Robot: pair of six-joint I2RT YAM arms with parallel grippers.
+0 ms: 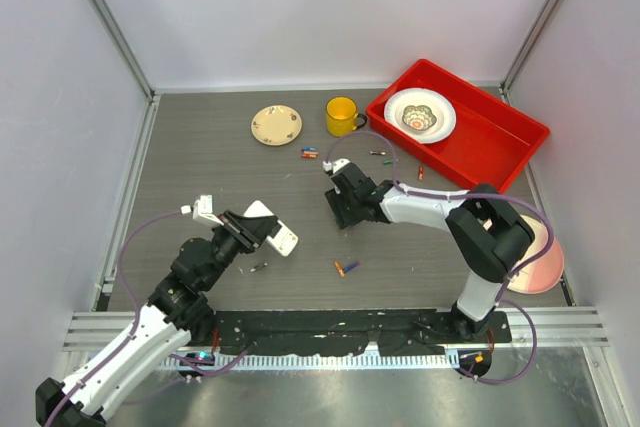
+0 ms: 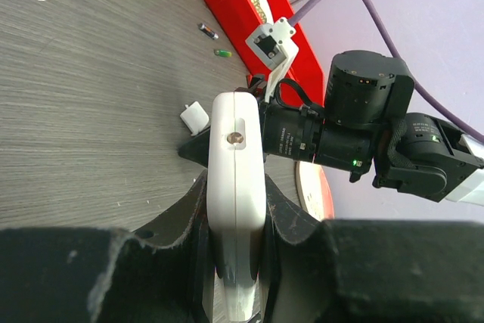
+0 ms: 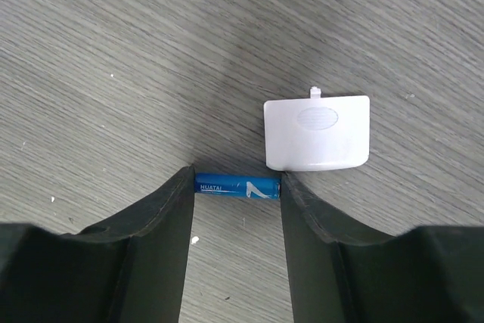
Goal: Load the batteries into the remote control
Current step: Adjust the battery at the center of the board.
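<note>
A red tray (image 1: 500,142) right of the yellow mug (image 1: 341,115) holds a bowl (image 1: 419,115). Nearer than the mug, the right claw (image 3: 237,209) pinches a blue battery (image 3: 237,186) endwise; the left claw (image 2: 236,217) clamps the remote control (image 2: 236,156).

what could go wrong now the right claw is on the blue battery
The right claw grips the battery by its ends, so it may pivot or pop out on lifting. The cover lies right by one finger and might get nudged or dragged along.
</note>
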